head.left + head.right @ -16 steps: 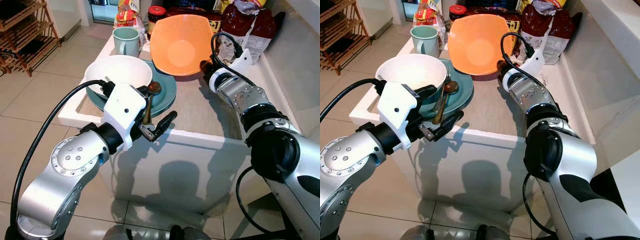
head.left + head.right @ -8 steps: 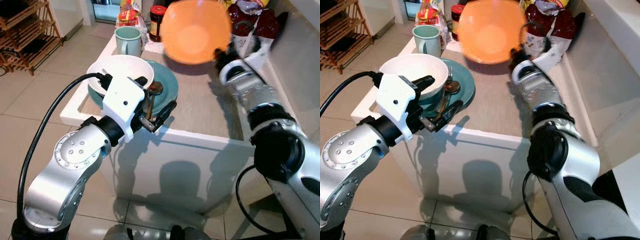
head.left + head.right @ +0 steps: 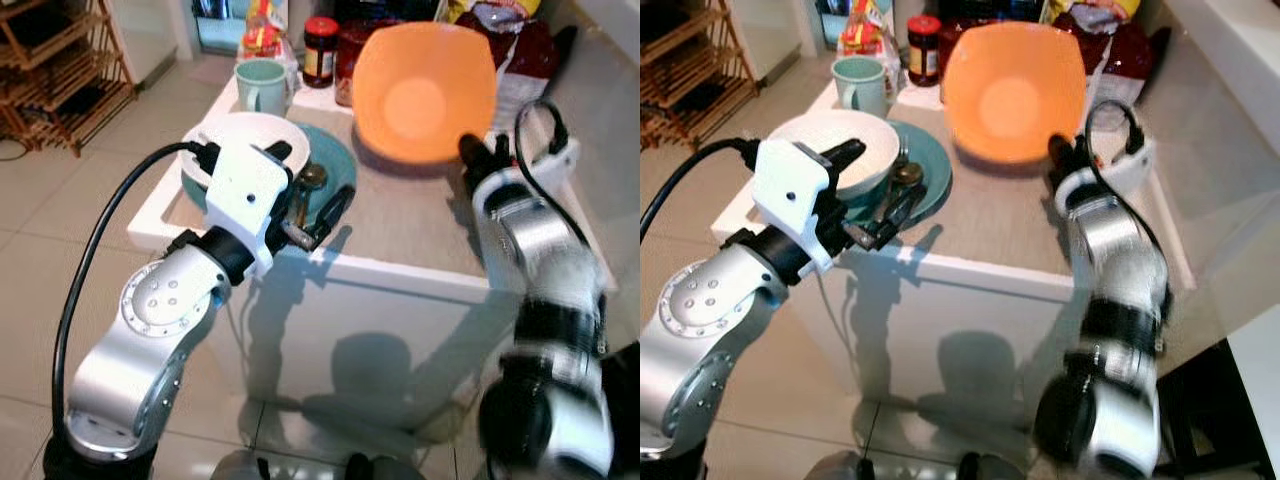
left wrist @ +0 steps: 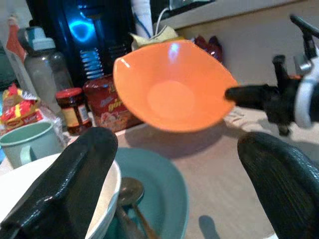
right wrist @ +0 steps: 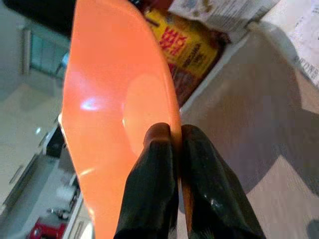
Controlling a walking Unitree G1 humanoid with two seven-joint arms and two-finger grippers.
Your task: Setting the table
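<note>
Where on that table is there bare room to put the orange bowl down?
The right end effector holds the orange bowl tilted above the table. The bare patch lies beneath it, between the teal plate and the wall side. The left corner, with white bowl and spoon, and the back row of mug, jar and packets, are crowded.

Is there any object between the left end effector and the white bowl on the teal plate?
Nothing visible does. The left end effector is open, and one finger is over the white bowl. A spoon lies on the teal plate beside the bowl.
</note>
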